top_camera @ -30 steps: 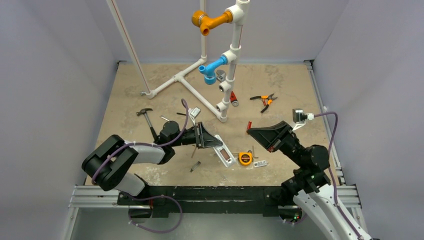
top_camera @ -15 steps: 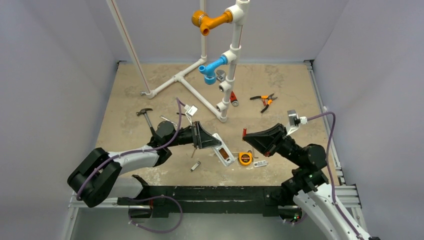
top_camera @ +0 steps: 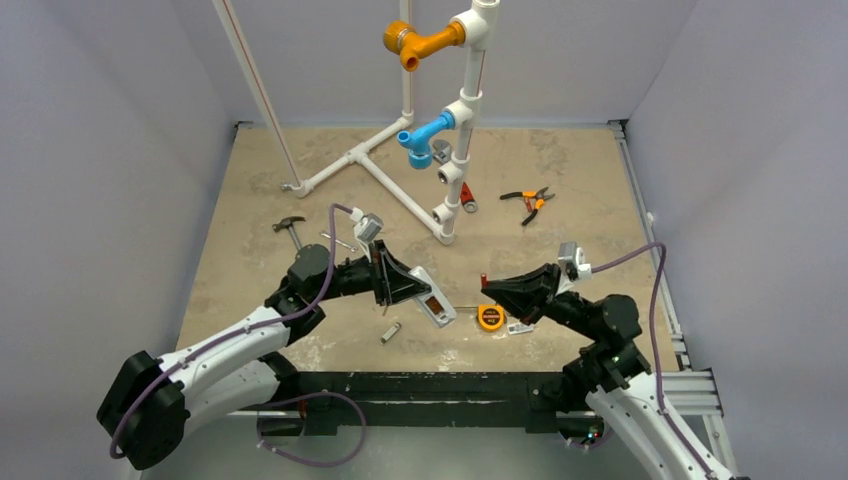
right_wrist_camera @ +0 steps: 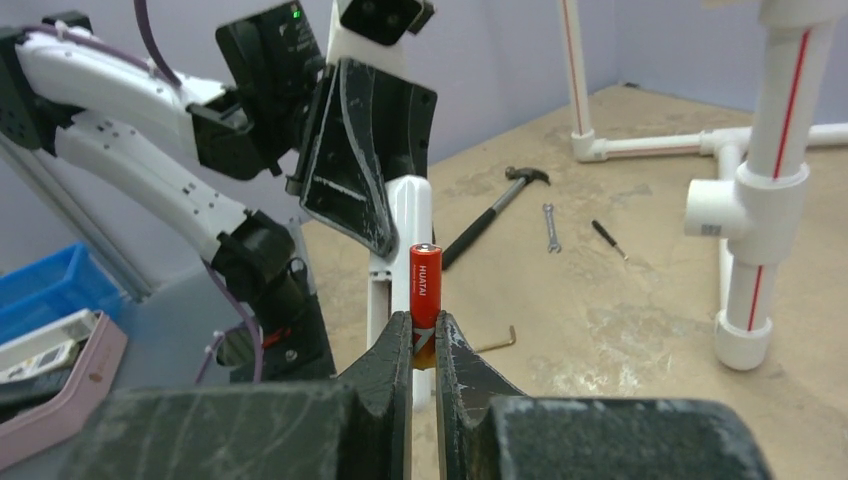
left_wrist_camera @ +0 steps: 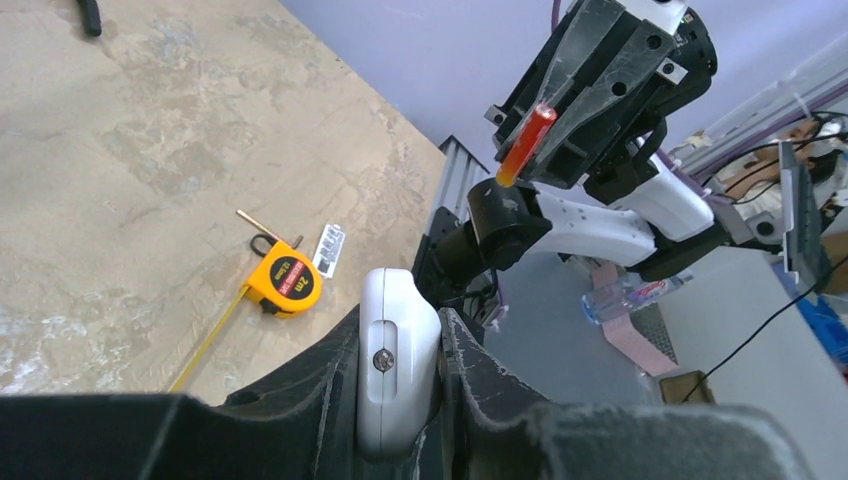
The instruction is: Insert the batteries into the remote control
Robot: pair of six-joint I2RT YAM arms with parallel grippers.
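Your right claw [right_wrist_camera: 422, 335] is shut tight on a small red battery with a silver top [right_wrist_camera: 425, 290]. The battery stands straight up between the two black fingers. You can read "HUATAI" in white letters running up its side.

Your left claw [left_wrist_camera: 400, 330] is squeezed shut on the slim white plastic remote control [left_wrist_camera: 393, 400]. It holds the remote up in the air, over the front middle of the bench. A little silver screw shows on the end of the remote. In the top view the battery and the remote are near each other but not touching.

Below them, on the sandy brown bench [top_camera: 560, 160], lies a round yellow tape measure [left_wrist_camera: 284, 281]. Its black label says "2m". The smaller words on it are too tiny to read. Just beside it is a little white strip [left_wrist_camera: 328, 249] with marks you cannot make out.

Farther back on the left lies a hammer with a black handle [top_camera: 293, 232]. Farther back on the right are the orange and black pliers [top_camera: 530, 202]. At the back stands a white pipe frame [top_camera: 465, 110], with a blue elbow piece [top_camera: 425, 135] and an orange elbow piece [top_camera: 420, 42] higher up.
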